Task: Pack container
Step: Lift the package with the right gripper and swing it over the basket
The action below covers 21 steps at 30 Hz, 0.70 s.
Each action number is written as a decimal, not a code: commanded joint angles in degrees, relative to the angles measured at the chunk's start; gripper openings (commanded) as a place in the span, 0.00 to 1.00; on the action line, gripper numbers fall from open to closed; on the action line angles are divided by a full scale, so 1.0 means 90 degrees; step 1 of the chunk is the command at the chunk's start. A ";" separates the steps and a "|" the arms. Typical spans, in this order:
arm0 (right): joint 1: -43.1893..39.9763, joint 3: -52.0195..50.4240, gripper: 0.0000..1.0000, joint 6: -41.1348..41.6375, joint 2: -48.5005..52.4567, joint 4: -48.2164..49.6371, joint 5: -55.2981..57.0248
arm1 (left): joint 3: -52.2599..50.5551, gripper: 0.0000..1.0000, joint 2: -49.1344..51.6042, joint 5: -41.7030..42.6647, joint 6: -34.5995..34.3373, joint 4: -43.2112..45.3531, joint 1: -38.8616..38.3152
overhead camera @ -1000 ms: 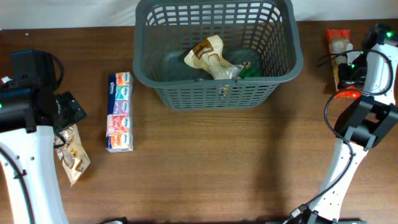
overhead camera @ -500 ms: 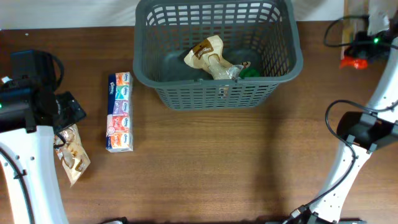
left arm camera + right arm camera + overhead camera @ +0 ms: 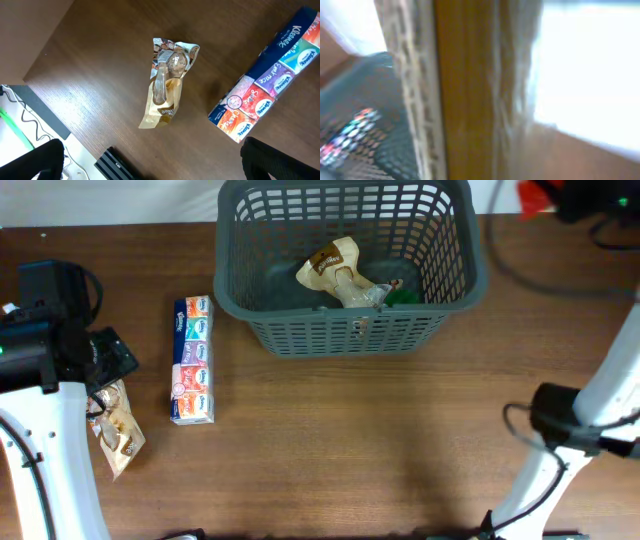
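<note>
1. Now, your left pincer hangs with its jaws wide apart over a tan snack bag lying on the counter, with a tissue pack near it.
2. Your right pincer is at the far right corner, clamped on a blurred orange-brown packet.
3. The container stands upright at the far middle of the counter, with a second tan bag and a green item inside.
</note>
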 commanded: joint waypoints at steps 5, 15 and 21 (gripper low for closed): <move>0.1545 0.0199 0.04 -0.2018 -0.0291 0.0129 -0.0624 | -0.0005 0.99 0.0017 0.0000 -0.0015 -0.0007 0.0029; 0.2465 -0.0304 0.04 -0.3084 0.0114 0.0151 0.0770 | -0.0005 1.00 0.0017 0.0000 -0.0015 -0.0007 0.0029; 0.2475 -0.0974 0.04 -0.3927 0.0340 0.0216 0.0799 | -0.0005 1.00 0.0017 0.0000 -0.0015 -0.0007 0.0029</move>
